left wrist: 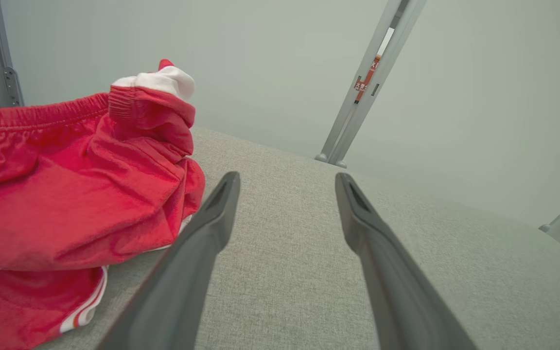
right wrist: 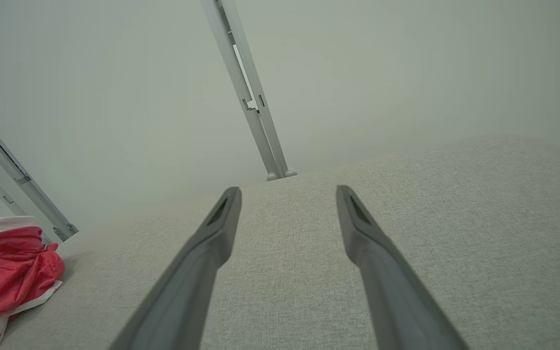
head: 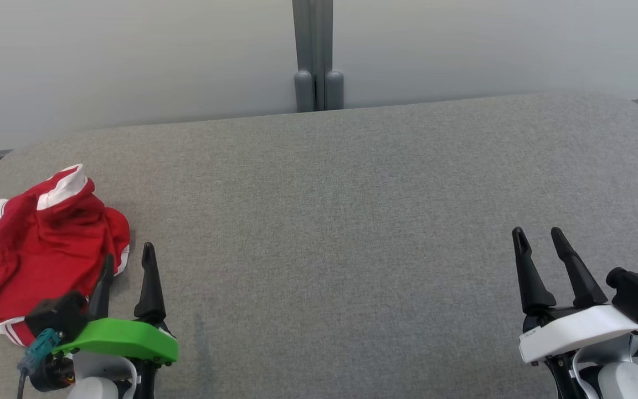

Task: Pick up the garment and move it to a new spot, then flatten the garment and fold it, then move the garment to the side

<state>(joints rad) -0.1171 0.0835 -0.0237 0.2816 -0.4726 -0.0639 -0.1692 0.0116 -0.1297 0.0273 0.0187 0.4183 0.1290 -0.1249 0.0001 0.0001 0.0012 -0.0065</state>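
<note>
Over by the left edge of the grey cushion [head: 324,210] sits the garment [head: 42,244] — red shorts with white trim, all bunched up. Left gripper [head: 128,254] is just beside its right side, fingers spread apart, holding nothing. Well apart, near the front right corner, is the right gripper [head: 536,233] — also spread wide, empty.

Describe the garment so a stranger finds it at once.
Start at the wide grey fabric surface. At its left end, beside the left claw, lies a crumpled heap: red shorts. They are bright red with white trim, against plain grey.
</note>
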